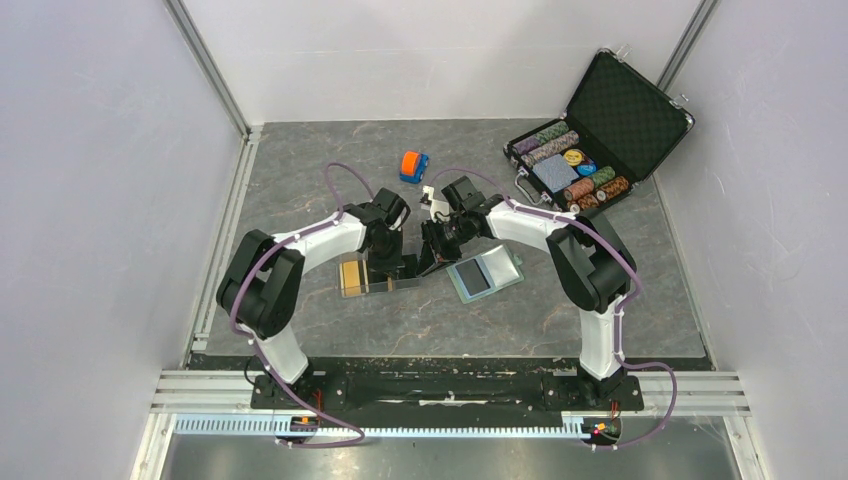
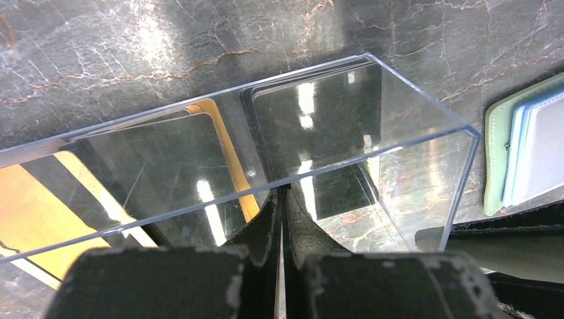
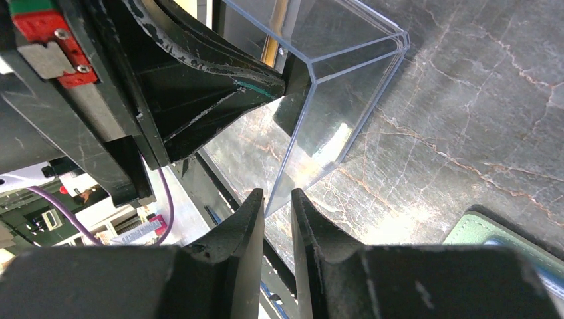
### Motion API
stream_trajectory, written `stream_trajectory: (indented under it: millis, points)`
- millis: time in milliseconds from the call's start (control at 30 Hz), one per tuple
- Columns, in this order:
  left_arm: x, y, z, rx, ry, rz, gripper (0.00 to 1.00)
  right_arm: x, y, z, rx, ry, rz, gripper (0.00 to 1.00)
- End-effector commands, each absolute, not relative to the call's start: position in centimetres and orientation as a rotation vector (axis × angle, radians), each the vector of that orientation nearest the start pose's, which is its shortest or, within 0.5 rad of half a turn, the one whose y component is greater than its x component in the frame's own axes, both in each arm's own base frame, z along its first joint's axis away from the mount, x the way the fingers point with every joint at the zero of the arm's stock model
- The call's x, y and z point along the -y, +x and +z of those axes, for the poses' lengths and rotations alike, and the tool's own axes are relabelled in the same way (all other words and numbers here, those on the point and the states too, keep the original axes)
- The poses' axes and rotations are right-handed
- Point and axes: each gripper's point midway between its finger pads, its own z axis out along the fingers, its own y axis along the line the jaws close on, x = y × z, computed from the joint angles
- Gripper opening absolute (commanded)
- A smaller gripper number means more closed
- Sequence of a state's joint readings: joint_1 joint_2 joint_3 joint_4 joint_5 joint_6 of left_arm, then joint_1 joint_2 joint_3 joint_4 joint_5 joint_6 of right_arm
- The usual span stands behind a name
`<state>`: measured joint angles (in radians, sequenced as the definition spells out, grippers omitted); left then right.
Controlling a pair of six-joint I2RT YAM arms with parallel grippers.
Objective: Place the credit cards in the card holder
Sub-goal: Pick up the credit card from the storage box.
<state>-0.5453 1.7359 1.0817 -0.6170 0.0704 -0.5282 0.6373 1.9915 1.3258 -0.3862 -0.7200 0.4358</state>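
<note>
Two end effectors are set at one clear tray [image 2: 425,166], which lies on the desk [image 1: 450,335] just ahead of the arm bases. The left end effector [image 2: 282,199] is closed inside the tray, over the cards, both fingers together, as is shown in the left wrist view. The right end effector [image 3: 277,199] is placed at the tray's end wall, at 3 o'clock. Its jaws stand narrowly apart with the wall's edge running into the gap, and whether that wall is clamped cannot be told. No card is held by either.

The credit cards [image 2: 319,113] are stacked flat inside the tray, overlapping. At least two glossy black ones and at least two orange-gold ones [image 2: 30,222] can be made out; an exact count is prevented by overlap and glare. One card holder [image 1: 483,275] is laid open, inside up, just beside the tray at 3 o'clock, presumably so that its pockets can be loaded. Whether any pocket is filled cannot be told.

Farther off, one orange-and-blue toy car [image 1: 413,166] is seen at 12 o'clock and one black chip case [image 1: 600,130], lid raised, at 2 o'clock. Both are well apart from the work.
</note>
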Motion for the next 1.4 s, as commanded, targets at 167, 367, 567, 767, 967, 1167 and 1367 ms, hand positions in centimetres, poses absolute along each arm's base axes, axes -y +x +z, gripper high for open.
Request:
stream_trajectory:
  millis: [167, 367, 567, 767, 967, 1167, 1367]
  points:
    - [21.3, 28.0, 6.0, -2.816, 0.115, -0.338, 0.02, -36.2, 26.5, 6.2, -2.717, -0.591, 1.279, 0.22]
    - [20.8, 27.8, 6.0, -2.827, 0.163, -0.278, 0.02, -36.2, 26.5, 6.2, -2.718, -0.591, 1.278, 0.21]
    - [22.4, 28.2, 7.3, -2.796, 0.191, -0.366, 0.05, -36.2, 26.4, 6.2, -2.72, -0.59, 1.275, 0.21]
    - [24.3, 28.8, 8.9, -2.733, 0.166, -0.52, 0.16, -36.1, 26.5, 6.2, -2.72, -0.587, 1.271, 0.21]
    - [25.1, 28.4, 8.7, -2.723, 0.123, -0.606, 0.24, -36.1, 26.4, 6.2, -2.721, -0.587, 1.269, 0.21]
    - [24.6, 27.9, 7.0, -2.771, 0.108, -0.585, 0.23, -36.1, 26.4, 6.2, -2.719, -0.59, 1.269, 0.21]
    - [24.3, 27.7, 6.0, -2.797, 0.106, -0.562, 0.16, -36.1, 26.5, 6.3, -2.714, -0.593, 1.269, 0.21]
